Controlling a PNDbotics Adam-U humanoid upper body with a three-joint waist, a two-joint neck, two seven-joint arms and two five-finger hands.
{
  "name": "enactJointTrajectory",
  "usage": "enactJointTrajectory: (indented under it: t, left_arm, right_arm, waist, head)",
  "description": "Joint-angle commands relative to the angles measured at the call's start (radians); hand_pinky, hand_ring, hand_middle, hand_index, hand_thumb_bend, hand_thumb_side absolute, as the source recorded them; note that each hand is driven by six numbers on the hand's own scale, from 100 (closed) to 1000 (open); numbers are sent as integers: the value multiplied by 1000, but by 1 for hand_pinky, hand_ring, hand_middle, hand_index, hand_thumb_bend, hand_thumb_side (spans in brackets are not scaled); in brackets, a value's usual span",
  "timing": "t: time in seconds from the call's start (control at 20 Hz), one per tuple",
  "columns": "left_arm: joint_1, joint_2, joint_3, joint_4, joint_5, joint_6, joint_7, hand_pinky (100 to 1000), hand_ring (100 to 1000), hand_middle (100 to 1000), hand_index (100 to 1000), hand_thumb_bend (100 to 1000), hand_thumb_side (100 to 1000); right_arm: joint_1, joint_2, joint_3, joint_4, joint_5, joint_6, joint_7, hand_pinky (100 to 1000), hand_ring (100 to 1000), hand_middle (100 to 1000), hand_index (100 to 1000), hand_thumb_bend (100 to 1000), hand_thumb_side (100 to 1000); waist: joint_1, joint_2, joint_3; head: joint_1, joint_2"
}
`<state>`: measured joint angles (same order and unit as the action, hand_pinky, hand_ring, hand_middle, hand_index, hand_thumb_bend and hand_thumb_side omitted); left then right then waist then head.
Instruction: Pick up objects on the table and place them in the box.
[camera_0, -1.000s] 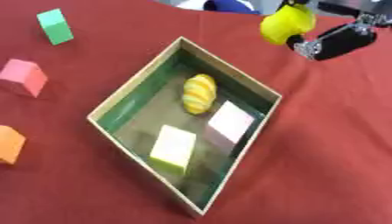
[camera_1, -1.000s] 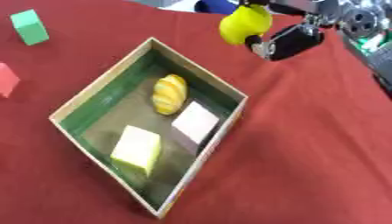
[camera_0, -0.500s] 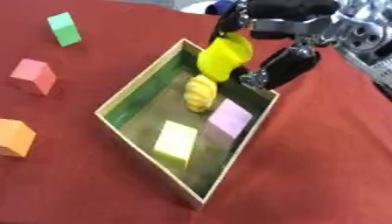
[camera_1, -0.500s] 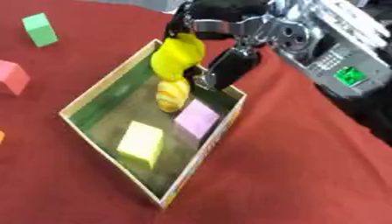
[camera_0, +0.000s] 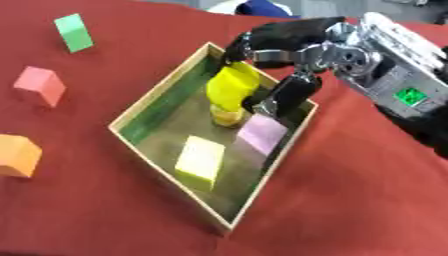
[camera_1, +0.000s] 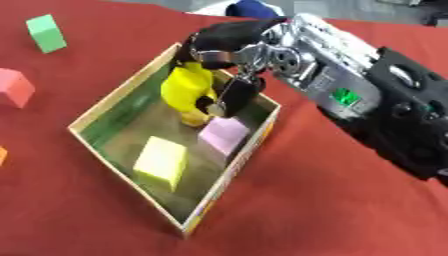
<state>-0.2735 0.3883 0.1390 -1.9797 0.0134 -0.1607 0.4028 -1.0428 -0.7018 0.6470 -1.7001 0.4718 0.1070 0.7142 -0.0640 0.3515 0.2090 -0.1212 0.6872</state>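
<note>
- Three blocks are waiting out on the red table (camera_0: 367, 200) to the left of the box: a green block (camera_0: 73, 32) at the far side, a pink block (camera_0: 41, 85) nearer, and an orange block (camera_0: 17, 155) at the left edge. None of them is touching the box, so they look to be the work left over.
- In the middle, the wooden box (camera_0: 140, 111) is sitting askew, one corner pointing away. It is holding a pale yellow block (camera_0: 199, 159), a lilac block (camera_0: 261, 134) just beside it, and a small yellow-orange rounded thing (camera_0: 227, 117) toward the far corner.
- Right above that rounded thing, the bright yellow object (camera_0: 231, 87) is hanging low inside the box walls, with the right robot hand (camera_1: 229, 42) curling over its top and the thumb (camera_0: 287, 95) pressing its right side, so the hand is grasping it.
- To do this step well, I think the hand should be shifting the yellow object a little toward the bare floor at the box's left wall before letting go; dropped where it is, it may be landing on the rounded thing and rolling.
- The thumb is hovering close to the lilac block and the right rim, so opening gently and lifting straight up seems safest.
- No left robot hand is showing anywhere.
</note>
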Motion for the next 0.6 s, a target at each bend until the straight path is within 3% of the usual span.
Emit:
enactJointTrajectory:
  t: [0.05,0.3,0.6]
  left_arm:
    - [-11,21,1,-20,-2,1,-3,741,575,573,794,128,319]
    - [-9,21,2,-20,-3,0,-3,741,575,573,795,132,317]
    - [-9,23,2,-20,-4,-1,-2,741,576,574,796,140,315]
  right_arm:
    - [-29,-5,-36,32,-33,-46,8,907,955,807,899,158,193]
    - [-43,-5,-79,85,-67,-79,-13,911,962,825,916,154,164]
    - [-43,-30,-105,59,-80,-79,-22,912,963,838,918,172,123]
  waist:
    - [8,-25,-3]
    - [9,-30,-7]
    - [7,-36,-12]
  head:
    - [3,11]
    - [9,19]
    - [12,20]
